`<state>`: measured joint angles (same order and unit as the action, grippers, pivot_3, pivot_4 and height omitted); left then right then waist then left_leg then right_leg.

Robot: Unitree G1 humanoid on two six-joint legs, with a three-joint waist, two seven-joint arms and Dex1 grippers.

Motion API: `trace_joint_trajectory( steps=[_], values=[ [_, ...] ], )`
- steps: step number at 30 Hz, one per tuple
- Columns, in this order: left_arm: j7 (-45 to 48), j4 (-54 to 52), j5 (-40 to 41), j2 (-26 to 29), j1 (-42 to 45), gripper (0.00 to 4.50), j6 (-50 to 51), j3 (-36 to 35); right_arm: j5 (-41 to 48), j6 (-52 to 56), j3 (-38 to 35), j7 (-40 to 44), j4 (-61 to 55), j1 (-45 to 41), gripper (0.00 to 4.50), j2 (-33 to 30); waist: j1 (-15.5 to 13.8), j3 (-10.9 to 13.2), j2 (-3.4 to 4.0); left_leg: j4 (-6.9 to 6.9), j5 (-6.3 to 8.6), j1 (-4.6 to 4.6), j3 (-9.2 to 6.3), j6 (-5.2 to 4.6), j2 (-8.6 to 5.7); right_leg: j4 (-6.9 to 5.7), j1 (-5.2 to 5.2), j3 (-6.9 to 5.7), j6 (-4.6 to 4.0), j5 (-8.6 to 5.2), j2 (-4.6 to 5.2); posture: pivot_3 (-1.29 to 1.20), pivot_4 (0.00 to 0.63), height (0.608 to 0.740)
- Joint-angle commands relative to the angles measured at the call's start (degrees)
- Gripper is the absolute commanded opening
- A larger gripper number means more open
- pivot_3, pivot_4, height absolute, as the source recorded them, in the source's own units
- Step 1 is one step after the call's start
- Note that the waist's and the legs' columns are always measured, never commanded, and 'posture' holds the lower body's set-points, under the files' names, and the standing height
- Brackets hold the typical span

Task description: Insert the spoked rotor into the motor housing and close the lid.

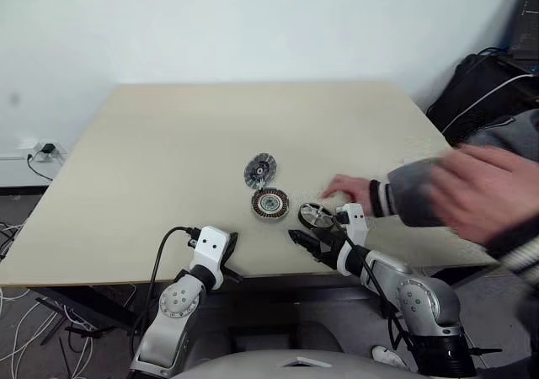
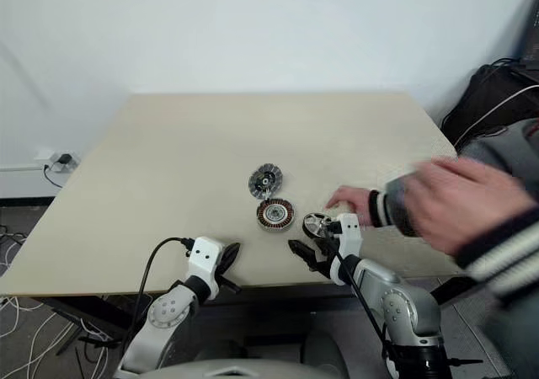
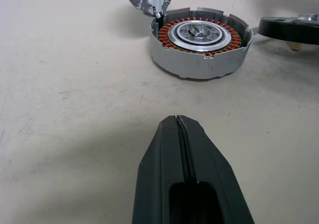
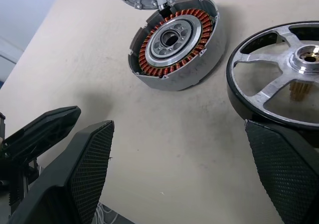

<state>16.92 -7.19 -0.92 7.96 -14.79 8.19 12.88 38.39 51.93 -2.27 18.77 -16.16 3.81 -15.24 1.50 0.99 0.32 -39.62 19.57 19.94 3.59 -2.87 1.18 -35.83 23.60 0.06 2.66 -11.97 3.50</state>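
Lying on table (image 1: 152, 168): 1 motor housing (image 1: 270, 203), 1 spoked rotor (image 1: 315, 216), 1 lid (image 1: 260, 169)

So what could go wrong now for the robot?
A person's hand reaches in right beside the rotor, and the open right pincer is close by, so it might bump or pinch the hand. The rotor lies tilted on the table, so it may be hard to grab. The lid sits against the housing, so a nudge could shift both.

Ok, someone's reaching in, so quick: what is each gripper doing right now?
Left gripper: shut, holding nothing.
Right gripper: open, holding nothing, beside the spoked rotor.
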Motion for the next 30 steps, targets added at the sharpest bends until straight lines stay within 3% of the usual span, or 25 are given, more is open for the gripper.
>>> trace_joint_trajectory(
  steps=[1,12,18,22,25,30],
  values=[
    [0.3,-1.4,0.9,-0.2,0.9,0.00,-1.0,-0.1,0.2,-0.2,-0.3,0.5,-1.3,-0.2,4.46,0.0,-0.1,0.0,0.00,0.00,0.00,0.00,0.00,0.00,0.00,0.00,0.00,0.00,0.00,0.00,0.00,0.00,0.000,0.740],
    [0.5,-0.4,1.0,-0.6,1.4,0.00,-1.5,0.0,9.5,1.4,-3.0,6.4,-9.2,0.6,4.46,-1.1,-0.2,0.0,-0.05,0.00,0.00,-0.01,-0.01,0.00,0.01,0.00,-0.01,-0.01,0.01,0.00,0.00,0.00,0.000,0.740],
    [0.8,-0.2,0.8,-0.8,1.8,0.00,-1.5,0.0,8.9,-2.3,-7.5,-1.3,-6.8,-3.2,4.46,4.1,-0.2,0.0,-0.11,-0.03,0.00,0.00,0.00,0.00,0.01,0.00,-0.01,-0.01,0.18,-0.09,0.00,0.00,0.000,0.740],
    [0.8,-0.3,0.8,-0.8,1.8,0.00,-1.4,0.0,2.6,-4.3,-4.2,-5.5,-5.7,-5.9,4.46,4.7,-0.2,0.0,-0.09,-0.03,0.00,0.02,0.00,0.00,0.00,0.00,0.01,-0.01,0.02,0.00,0.00,0.00,0.000,0.740],
    [0.6,-0.3,0.7,-0.8,1.8,0.00,-1.4,0.0,-3.6,-7.2,1.1,-6.0,-4.7,-7.8,3.86,4.3,-0.2,0.0,-0.08,-0.03,0.00,0.04,0.00,0.00,-0.04,0.00,0.03,-0.01,0.00,0.01,0.00,0.00,0.000,0.740],
    [0.4,-0.4,0.6,-0.9,1.6,0.00,-1.5,-0.1,-18.7,-13.9,12.6,-7.7,1.4,-12.0,2.25,2.3,0.1,-0.1,-0.10,-0.04,-0.01,-0.02,0.03,0.01,-0.12,-0.02,-0.02,0.00,0.00,0.01,-0.01,0.00,0.000,0.740]
  ],
)
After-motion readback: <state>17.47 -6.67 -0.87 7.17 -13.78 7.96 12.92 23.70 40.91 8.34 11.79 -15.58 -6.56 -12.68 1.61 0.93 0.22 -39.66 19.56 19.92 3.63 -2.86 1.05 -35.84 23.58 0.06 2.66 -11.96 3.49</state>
